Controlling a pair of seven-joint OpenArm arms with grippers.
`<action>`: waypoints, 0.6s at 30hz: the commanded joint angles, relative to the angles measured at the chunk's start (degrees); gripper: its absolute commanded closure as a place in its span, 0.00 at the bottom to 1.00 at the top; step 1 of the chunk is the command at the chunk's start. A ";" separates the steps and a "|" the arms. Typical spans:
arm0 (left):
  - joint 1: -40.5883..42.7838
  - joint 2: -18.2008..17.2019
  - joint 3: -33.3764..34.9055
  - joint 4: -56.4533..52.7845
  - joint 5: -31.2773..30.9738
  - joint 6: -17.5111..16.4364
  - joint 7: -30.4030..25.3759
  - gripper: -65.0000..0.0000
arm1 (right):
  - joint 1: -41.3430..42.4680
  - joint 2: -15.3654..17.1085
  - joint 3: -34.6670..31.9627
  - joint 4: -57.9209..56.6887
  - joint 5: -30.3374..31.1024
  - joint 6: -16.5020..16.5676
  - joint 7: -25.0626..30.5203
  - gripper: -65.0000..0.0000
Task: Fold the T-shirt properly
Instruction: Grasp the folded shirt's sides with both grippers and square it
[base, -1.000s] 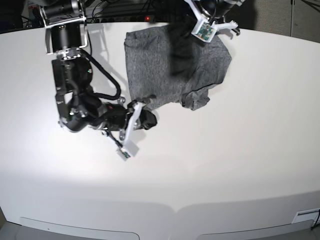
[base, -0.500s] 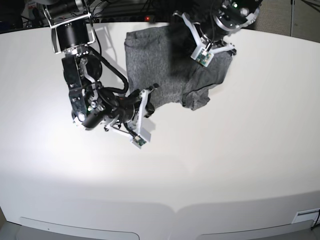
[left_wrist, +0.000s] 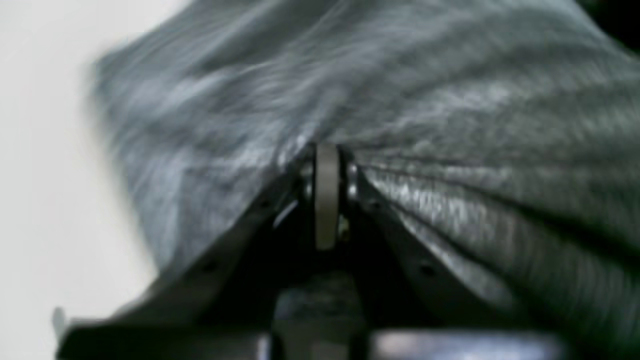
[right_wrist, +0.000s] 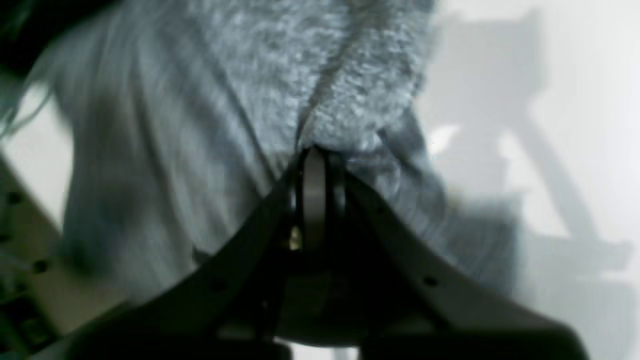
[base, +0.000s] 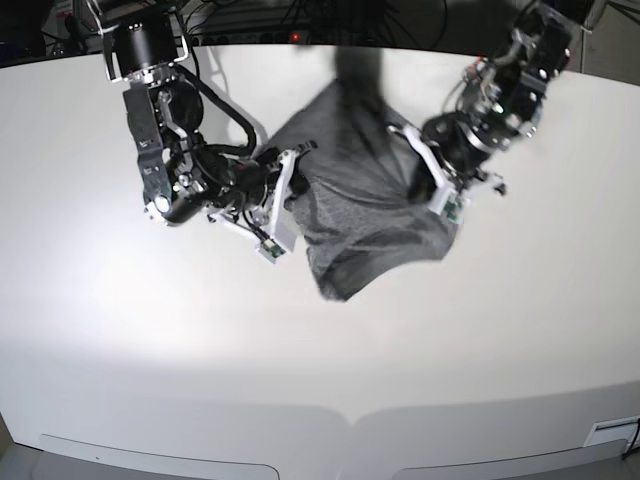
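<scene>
T-shirt (base: 355, 215) stretched between both clamped jaws.

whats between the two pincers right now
The T-shirt spans the whole stretch from the right pincer to the left pincer, each shut on an edge of it; the base view shows this.

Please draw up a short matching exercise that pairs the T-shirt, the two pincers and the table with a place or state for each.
Column one:
1. T-shirt
2. left pincer
3. right pincer
4. table

Column two:
A. white, bare toward the near edge
B. shut on cloth, on the base view's right
C. dark grey, stretched between both arms
D. shut on cloth, on the base view's left

Pairs: 1-C, 2-B, 3-D, 4-A
</scene>
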 joint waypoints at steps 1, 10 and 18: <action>-0.63 -1.38 -0.46 -2.47 2.49 3.08 7.80 1.00 | 0.07 0.13 -0.02 1.09 1.79 0.30 -0.61 1.00; -9.55 -1.73 -0.44 -5.05 -1.18 0.17 8.22 1.00 | -2.34 -3.54 0.00 1.33 5.99 0.30 -0.55 1.00; -11.19 -4.66 -0.48 1.40 -4.33 0.20 11.45 1.00 | -1.44 -3.65 1.33 2.80 6.16 0.30 0.09 1.00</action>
